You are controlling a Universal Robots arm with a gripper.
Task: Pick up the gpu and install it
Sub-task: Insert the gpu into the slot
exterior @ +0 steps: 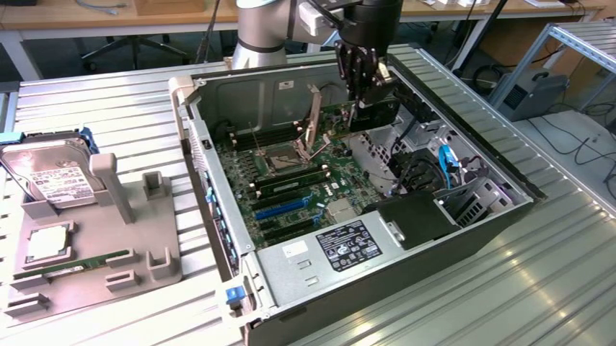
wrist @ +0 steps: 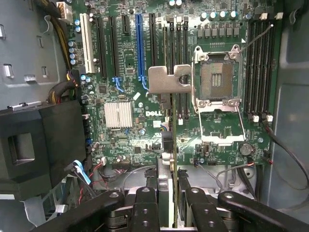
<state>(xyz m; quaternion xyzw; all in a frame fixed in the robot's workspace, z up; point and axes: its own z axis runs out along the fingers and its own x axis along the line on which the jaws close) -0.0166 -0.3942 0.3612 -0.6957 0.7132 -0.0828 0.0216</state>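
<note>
Gripper (exterior: 362,90): part-closed, pinching gpu (wrist: 169,79), upper centre, exterior view.
Room: gpu above motherboard (exterior: 318,184), between case walls (exterior: 207,166).
Hidden: one gpu face.

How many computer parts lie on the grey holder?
3: hard drive at the far end, processor in the middle, memory stick nearest the camera. None seems hidden.

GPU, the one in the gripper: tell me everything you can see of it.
The gpu is a thin flat card, seen edge-on in the wrist view, with a pale metal bracket at its far end. The gripper holds it, fingers pressed on both faces. It hangs edge-down above the green motherboard in the open computer case, not seated in any slot.
</note>
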